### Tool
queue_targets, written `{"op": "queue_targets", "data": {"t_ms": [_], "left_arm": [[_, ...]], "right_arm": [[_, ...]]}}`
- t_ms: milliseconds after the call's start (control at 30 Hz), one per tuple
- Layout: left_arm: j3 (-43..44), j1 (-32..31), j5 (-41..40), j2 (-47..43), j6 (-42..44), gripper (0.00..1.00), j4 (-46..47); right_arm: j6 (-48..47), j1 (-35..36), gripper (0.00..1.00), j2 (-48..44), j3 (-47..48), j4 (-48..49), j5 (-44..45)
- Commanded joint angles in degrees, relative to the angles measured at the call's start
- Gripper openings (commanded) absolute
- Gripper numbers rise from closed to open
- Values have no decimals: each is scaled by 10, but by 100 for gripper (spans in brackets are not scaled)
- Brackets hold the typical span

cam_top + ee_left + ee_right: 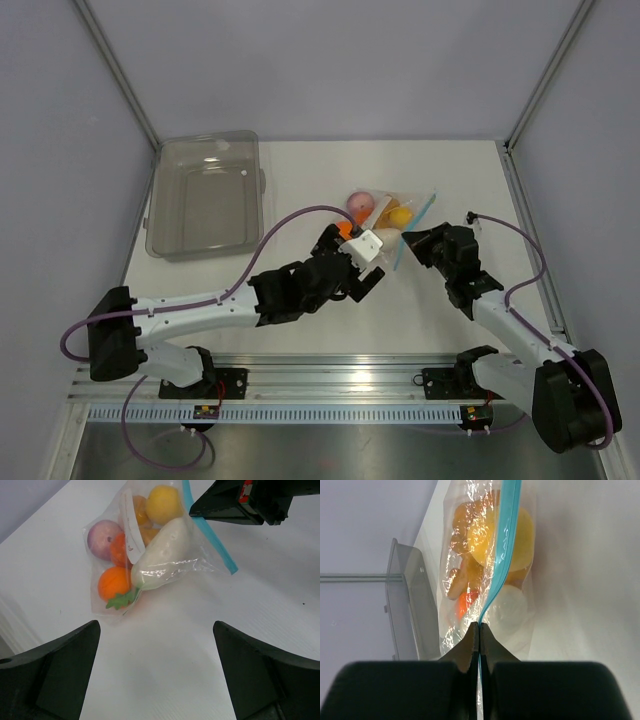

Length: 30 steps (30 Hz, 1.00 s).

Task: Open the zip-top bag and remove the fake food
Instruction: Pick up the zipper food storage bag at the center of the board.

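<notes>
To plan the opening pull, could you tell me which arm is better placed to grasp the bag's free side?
Left: the left gripper hangs open over the zip-top bag, while the right gripper is shut on its blue zip strip.

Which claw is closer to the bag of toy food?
Right: the right gripper pinches the bag by its blue strip; the left gripper hangs open just short of it.

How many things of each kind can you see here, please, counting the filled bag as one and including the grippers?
Bag: 1
Tray: 1
Grippers: 2, the left gripper open, the right gripper shut on the bag's zip edge
Total: 4
</notes>
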Motion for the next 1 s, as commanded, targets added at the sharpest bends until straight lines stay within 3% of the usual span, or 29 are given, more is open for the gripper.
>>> {"op": "queue_targets", "data": {"t_ms": [0, 700, 767, 967], "left_arm": [[25, -10, -9, 6, 10, 99, 33], [-5, -9, 12, 44, 81, 98, 122], [-2, -3, 14, 49, 78, 94, 119], [5, 19, 30, 59, 59, 72, 111]], "right_arm": [[25, 44, 0, -7, 44, -23, 66], [61, 160, 0, -9, 117, -90, 94], [62, 162, 0, -11, 116, -86, 93], [63, 164, 0, -13, 115, -82, 83]]}}
